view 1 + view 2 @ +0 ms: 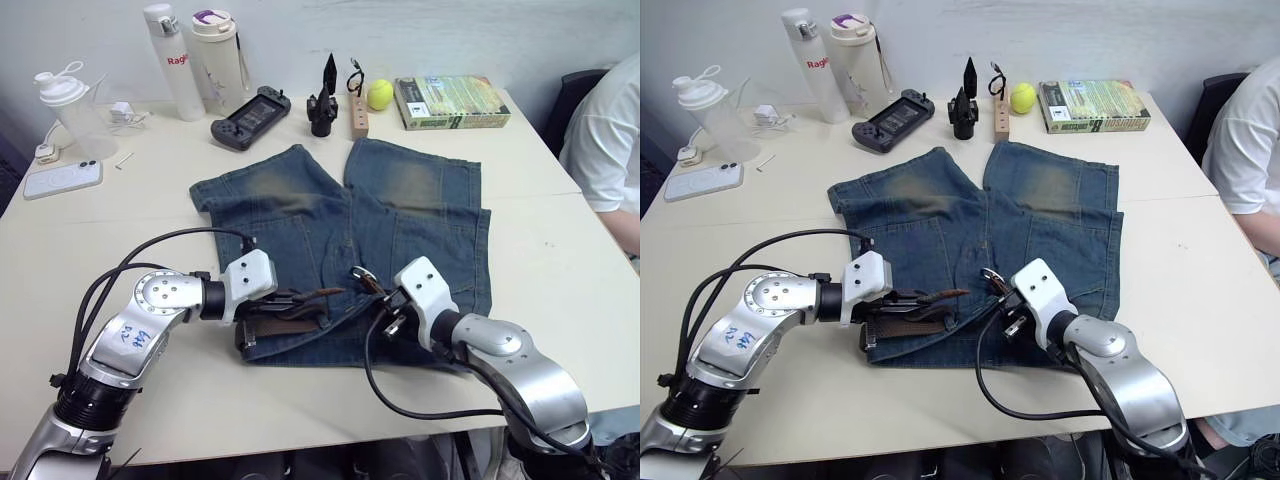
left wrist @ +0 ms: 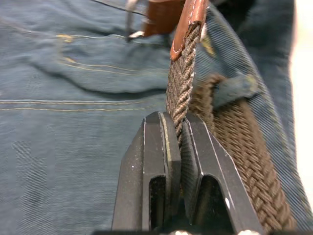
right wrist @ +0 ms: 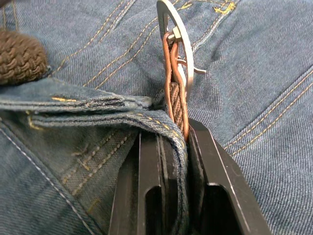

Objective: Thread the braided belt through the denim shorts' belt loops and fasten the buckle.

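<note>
Now left gripper (image 2: 178, 147) pinches braided belt (image 2: 183, 83); right gripper (image 3: 173, 147) clamps waistband and belt at buckle (image 3: 177, 34)

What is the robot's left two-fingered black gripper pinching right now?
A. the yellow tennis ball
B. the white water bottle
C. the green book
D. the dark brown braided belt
D: in the left wrist view the left gripper is shut on the dark brown braided belt, over the faded blue denim shorts.

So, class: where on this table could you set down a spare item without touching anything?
Bare table lies right of the denim shorts, and between the shorts and the phone. The far edge is crowded: bottles, game controller, tennis ball, book.
</note>
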